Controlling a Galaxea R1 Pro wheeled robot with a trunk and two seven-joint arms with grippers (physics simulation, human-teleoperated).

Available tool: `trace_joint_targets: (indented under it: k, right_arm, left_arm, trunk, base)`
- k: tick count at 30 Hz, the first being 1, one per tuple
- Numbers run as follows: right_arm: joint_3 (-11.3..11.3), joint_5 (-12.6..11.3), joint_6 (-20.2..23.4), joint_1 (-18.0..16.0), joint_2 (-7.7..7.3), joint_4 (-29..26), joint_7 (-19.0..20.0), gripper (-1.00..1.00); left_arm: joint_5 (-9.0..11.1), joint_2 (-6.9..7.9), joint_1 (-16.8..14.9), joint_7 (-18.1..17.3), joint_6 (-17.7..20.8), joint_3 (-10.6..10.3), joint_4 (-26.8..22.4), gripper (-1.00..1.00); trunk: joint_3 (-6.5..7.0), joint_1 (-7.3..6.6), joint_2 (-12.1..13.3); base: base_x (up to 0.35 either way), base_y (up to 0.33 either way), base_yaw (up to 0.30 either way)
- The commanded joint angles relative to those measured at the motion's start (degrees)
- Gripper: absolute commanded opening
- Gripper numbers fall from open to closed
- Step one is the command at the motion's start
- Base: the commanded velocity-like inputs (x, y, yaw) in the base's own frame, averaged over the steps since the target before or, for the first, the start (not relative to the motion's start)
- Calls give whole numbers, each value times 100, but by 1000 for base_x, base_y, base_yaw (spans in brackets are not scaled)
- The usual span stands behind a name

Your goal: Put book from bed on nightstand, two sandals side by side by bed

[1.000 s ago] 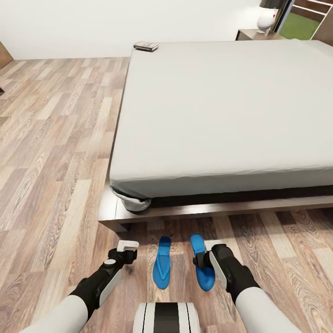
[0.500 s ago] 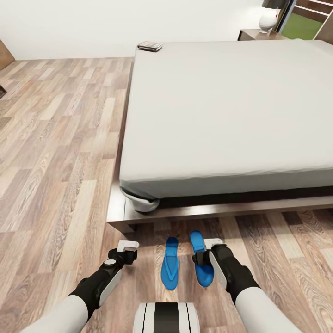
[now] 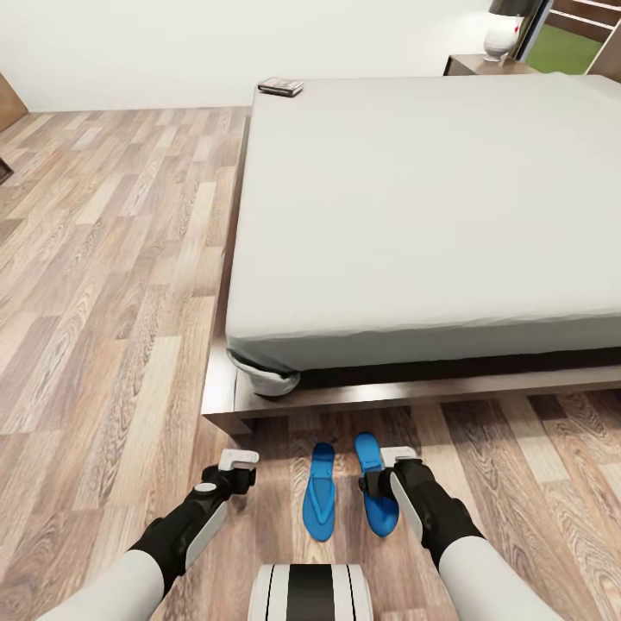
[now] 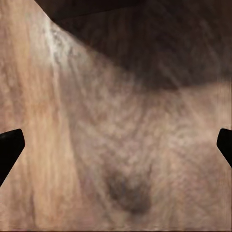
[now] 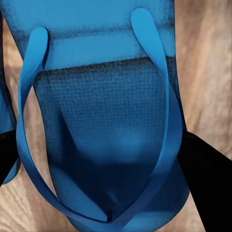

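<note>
While the right gripper (image 3: 377, 483) stands at the head view's 5 o'clock, its jaws are pinching a flat bright blue flip-flop sandal (image 5: 104, 121), one dark finger (image 5: 205, 181) on each side of the sole. The left gripper (image 3: 235, 470), at 7 o'clock, has its jaws spread wide over bare light brown wood-plank floor (image 4: 116, 145), holding nothing. A second blue flip-flop sandal (image 3: 320, 503) lies flat on the floor between the two grippers, just beside the held one and roughly parallel to it. Both sandals sit near the dark brown wooden frame (image 3: 345, 398) of the large low bed, whose pale grey mattress (image 3: 414, 207) runs toward 12 o'clock. A small thin dark-covered book (image 3: 280, 86) rests on the mattress's far corner at 12 o'clock. A dark brown nightstand (image 3: 476, 65) carrying a white-based lamp (image 3: 501, 36) stands at 1 o'clock.
</note>
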Motion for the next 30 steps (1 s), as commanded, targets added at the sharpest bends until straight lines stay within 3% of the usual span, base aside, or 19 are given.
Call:
trace_joint_targets:
  k: [1, 9, 11, 15, 17, 19, 20, 21, 22, 23, 27, 30]
  right_arm:
    - [13, -6, 28, -2, 0, -4, -18, -100]
    - [14, 24, 28, -9, 3, 142, -18, -100]
    - [14, 27, 28, -10, 3, 159, -18, -100]
    - [14, 33, 26, -12, 3, 172, -18, -100]
    - [14, 35, 27, -12, 3, 175, -18, -100]
    - [14, 39, 27, -12, 3, 176, -18, -100]
    - [14, 40, 27, -12, 3, 176, -18, -100]
    - [14, 42, 26, -12, 3, 176, -18, -100]
    - [14, 43, 24, -12, 1, 177, -18, -100]
    - [14, 44, 24, -12, 0, 177, -18, -100]
    - [14, 51, 22, -12, -4, 177, -19, -100]
    - [15, 53, 20, -12, 3, 177, -21, -100]
  left_arm:
    - [50, 8, -3, 51, 140, -44, -16, 100]
    - [52, 26, -3, 50, 851, -4, -217, 100]
    - [48, 94, -3, 50, 1037, 8, -264, 100]
    - [40, 497, -9, 126, 1358, 17, -309, 100]
    - [47, 790, -24, 271, 1691, 20, -334, 100]
    - [72, 1330, -46, 415, 2146, 49, -657, 100]
    - [81, 1465, -48, 428, 2292, 87, -838, 100]
    - [112, 1701, -37, 431, 2639, 260, -1298, 100]
    - [139, 1795, -31, 422, 2820, 405, -1550, 100]
    - [172, 1937, -21, 399, 3165, 764, -2023, 100]
    - [213, 2132, -2, 360, 3974, 1564, -2805, 100]
    - [227, 2171, 3, 352, 4364, 1765, -3068, 100]
  trunk:
    - [-4, -1, -1]
    - [-4, -1, -1]
    - [-4, -1, -1]
    - [-4, -1, -1]
    - [-4, -1, -1]
    - [-4, -1, -1]
    - [-4, -1, -1]
    - [-4, -1, -1]
    - [-4, -1, -1]
    - [-4, -1, -1]
    - [-4, -1, -1]
    - [-4, -1, -1]
  base:
    - [0, 0, 0]
    - [0, 0, 0]
    - [0, 0, 0]
    - [0, 0, 0]
    - [0, 0, 0]
    - [0, 0, 0]
    - [0, 0, 0]
    - [0, 0, 0]
    - [0, 0, 0]
    - [0, 0, 0]
    - [0, 0, 0]
    - [0, 0, 0]
